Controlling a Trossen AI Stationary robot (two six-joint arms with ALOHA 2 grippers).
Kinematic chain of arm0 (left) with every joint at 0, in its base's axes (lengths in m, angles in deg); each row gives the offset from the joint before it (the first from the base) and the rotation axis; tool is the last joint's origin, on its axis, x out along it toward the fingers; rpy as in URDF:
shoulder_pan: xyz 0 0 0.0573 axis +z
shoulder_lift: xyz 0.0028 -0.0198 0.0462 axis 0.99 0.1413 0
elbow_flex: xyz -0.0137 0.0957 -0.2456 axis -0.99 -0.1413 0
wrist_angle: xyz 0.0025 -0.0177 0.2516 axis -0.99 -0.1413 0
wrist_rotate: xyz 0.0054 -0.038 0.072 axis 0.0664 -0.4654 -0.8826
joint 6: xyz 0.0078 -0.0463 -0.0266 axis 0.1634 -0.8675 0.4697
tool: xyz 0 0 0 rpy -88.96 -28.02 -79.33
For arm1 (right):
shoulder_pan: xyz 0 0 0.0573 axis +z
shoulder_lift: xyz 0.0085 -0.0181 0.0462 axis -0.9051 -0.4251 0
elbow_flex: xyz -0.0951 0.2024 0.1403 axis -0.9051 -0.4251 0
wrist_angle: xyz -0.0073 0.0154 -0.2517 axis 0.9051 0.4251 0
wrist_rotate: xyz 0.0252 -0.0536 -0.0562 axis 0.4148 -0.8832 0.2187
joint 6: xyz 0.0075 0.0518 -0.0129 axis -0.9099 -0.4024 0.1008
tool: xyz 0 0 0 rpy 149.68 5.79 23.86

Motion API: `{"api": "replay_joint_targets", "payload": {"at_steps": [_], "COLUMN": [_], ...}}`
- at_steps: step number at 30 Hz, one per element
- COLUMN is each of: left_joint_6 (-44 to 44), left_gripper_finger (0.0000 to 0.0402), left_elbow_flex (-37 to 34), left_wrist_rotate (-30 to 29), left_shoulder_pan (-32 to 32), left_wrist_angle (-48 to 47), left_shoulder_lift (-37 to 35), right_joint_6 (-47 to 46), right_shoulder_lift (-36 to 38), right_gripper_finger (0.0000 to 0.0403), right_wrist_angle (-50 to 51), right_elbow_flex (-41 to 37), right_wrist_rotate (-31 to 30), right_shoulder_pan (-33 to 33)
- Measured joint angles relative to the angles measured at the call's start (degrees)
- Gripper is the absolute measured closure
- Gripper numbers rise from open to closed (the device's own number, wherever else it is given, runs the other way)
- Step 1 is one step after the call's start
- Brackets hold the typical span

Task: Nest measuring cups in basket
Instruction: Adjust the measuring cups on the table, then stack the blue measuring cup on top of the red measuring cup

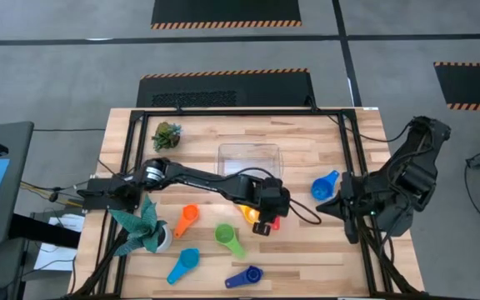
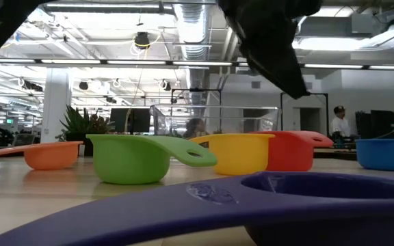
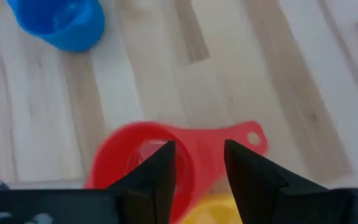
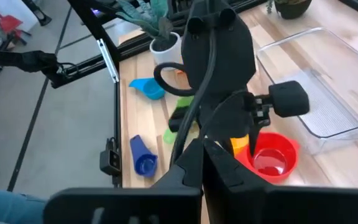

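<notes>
1. High view: the left hand (image 1: 267, 218) reaches across the middle of the surface (image 1: 307, 258) and hangs over the red cup (image 1: 273, 222), with the yellow cup (image 1: 249, 212) just beside it. The clear basket (image 1: 249, 158) lies behind them, toward the far edge. Around them sit the orange cup (image 1: 187, 218), green cup (image 1: 227, 237), light blue cup (image 1: 183, 263) and dark blue cup (image 1: 245, 277); another blue cup (image 1: 324, 186) lies near the right arm. The right hand (image 1: 325, 206) waits at the right edge. Two potted plants (image 1: 166, 134) stand on the left side.

2. Low view: the dark blue cup (image 2: 272, 205) fills the foreground. Behind it stand the orange cup (image 2: 46, 154), green cup (image 2: 132, 158), yellow cup (image 2: 238, 152) and red cup (image 2: 294, 149), the last two touching. The basket (image 2: 217, 120) shows behind them. An arm comes down from above.

3. Left wrist view: the left hand (image 3: 199, 162) is partly open, its fingers (image 3: 160, 168) well above the red cup's (image 3: 120, 158) rim where the handle joins. They do not grip it. Yellow (image 3: 219, 211) shows just below; a blue cup (image 3: 64, 22) lies well apart.

4. Right wrist view: the right hand (image 4: 202, 158) is closed with nothing in it. Beyond it the left arm hangs over the red cup (image 4: 272, 157), beside the basket (image 4: 328, 93).
</notes>
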Motion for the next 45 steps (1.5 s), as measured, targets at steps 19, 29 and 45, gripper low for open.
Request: {"api": "replay_joint_targets", "payload": {"at_steps": [19,29,45], "left_joint_6": [-4.78,-8.11,-8.07], "left_gripper_finger": [0.0273,0.0273,0.0301], "left_elbow_flex": [1.35,6.73,13.50], "left_wrist_rotate": [-1.72,-1.79,-6.50], "left_shoulder_pan": [-0.04,-0.33,-1.18], "left_wrist_angle": [-9.48,-9.95,-27.29], "left_shoulder_lift": [2.33,2.25,-6.51], "right_joint_6": [0.07,0.13,-51.99], "right_shoulder_lift": [-1.21,-1.21,-4.96], "right_gripper_finger": [0.0379,0.0383,0.0390], "right_wrist_angle": [0.31,0.23,33.01], "right_elbow_flex": [0.00,0.00,-4.93], "right_wrist_rotate": [0.13,0.13,3.44], "right_shoulder_pan": [0.66,0.66,11.02]}}
